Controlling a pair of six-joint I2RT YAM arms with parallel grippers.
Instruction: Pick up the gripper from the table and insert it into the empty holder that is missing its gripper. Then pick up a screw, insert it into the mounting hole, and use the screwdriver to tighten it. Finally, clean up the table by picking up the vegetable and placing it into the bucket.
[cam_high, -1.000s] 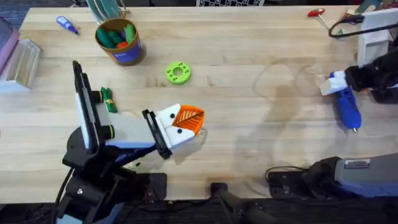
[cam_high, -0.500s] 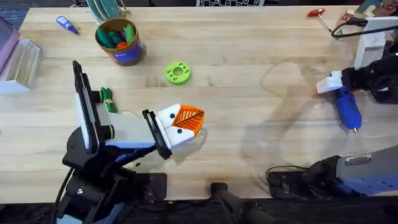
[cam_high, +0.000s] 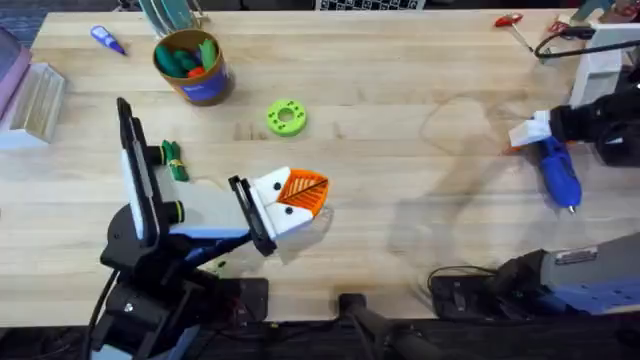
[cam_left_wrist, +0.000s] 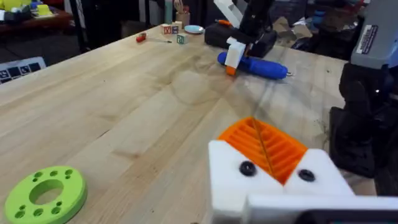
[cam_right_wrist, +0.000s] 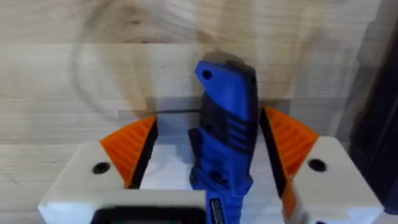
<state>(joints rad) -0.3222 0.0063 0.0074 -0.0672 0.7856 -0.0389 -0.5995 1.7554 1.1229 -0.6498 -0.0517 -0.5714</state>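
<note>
- Overhead view: right pincer (cam_high: 527, 135) at the counter's (cam_high: 400, 180) right edge, over the back end of the screwdriver (cam_high: 558, 172); the tool lies flat, metal tip toward the near edge.
- Right wrist view: screwdriver (cam_right_wrist: 225, 130) sits between the orange pads (cam_right_wrist: 129, 148); clear gap on one side, other pad near or touching, can't tell. Pincer (cam_right_wrist: 208, 146) spread around it, not clamped.
- Left pincer (cam_high: 300, 195) near the near-left part of the counter, orange pads pressed together, closed, holding nothing.
- Vegetable (cam_high: 174, 160) lies on the counter by the left arm, well short of the bucket (cam_high: 192, 65).
- Bucket near the far-left corner, green and red pieces inside.
- Lime-green disc (cam_high: 286, 117) between bucket and left pincer.
</note>
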